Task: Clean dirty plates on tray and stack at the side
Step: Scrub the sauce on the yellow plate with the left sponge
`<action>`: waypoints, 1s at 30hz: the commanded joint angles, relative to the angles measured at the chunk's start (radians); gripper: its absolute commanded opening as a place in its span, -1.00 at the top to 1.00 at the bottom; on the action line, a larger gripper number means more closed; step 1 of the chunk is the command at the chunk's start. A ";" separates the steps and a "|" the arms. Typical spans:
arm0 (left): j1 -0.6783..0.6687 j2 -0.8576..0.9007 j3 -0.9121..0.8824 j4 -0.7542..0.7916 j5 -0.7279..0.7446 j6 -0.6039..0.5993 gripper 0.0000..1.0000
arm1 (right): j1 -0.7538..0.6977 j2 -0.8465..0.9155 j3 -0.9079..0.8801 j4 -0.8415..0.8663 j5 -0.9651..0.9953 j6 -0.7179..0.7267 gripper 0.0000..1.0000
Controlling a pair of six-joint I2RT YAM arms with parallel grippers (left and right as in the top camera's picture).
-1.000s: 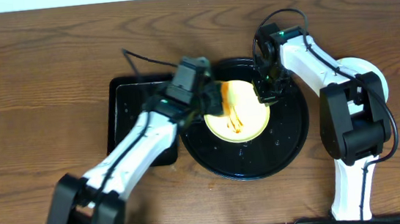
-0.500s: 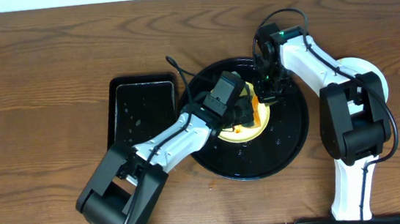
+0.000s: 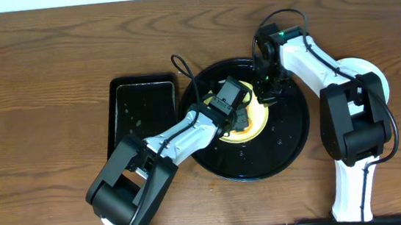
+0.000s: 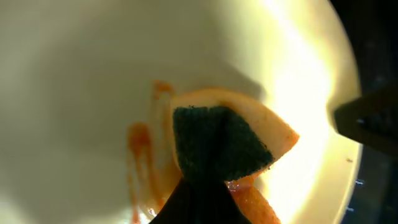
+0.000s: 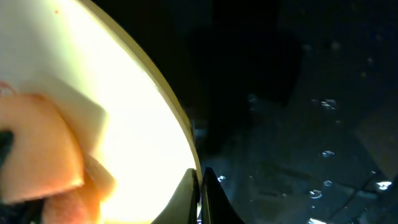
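yellow plate (image 3: 259, 120) lies flat in black tray (image 3: 291, 137) under orange sponge (image 4: 230, 137).

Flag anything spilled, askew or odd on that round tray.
Orange-brown sauce streaks smear the pale yellow plate beside the sponge, and water droplets dot the black tray. Nothing looks broken or tipped.

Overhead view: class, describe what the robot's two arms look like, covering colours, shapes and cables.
Both the left arm and right arm have smooth white tubular links joined by bulky black joints. Each wrist is black, trailing a looping thin black cable. A small green light glows at the right wrist.
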 commanded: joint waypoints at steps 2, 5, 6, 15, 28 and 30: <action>0.053 0.023 -0.017 -0.052 -0.148 0.081 0.85 | 0.006 0.015 -0.002 -0.004 0.024 0.012 0.98; 0.079 0.023 -0.017 -0.056 -0.170 0.081 0.85 | 0.006 0.015 -0.003 -0.005 0.024 0.012 0.98; 0.084 0.023 -0.017 -0.055 -0.175 0.081 0.85 | 0.006 0.015 -0.003 -0.005 0.024 0.012 0.97; 0.127 0.023 -0.017 -0.085 -0.192 0.167 0.85 | 0.006 0.015 -0.003 -0.004 0.024 0.012 0.98; 0.127 -0.026 -0.016 -0.212 -0.263 0.353 0.85 | 0.006 0.015 -0.004 -0.005 0.024 0.012 0.98; 0.127 -0.046 -0.010 -0.212 -0.320 0.353 0.85 | 0.006 0.015 -0.004 -0.005 0.024 0.012 0.97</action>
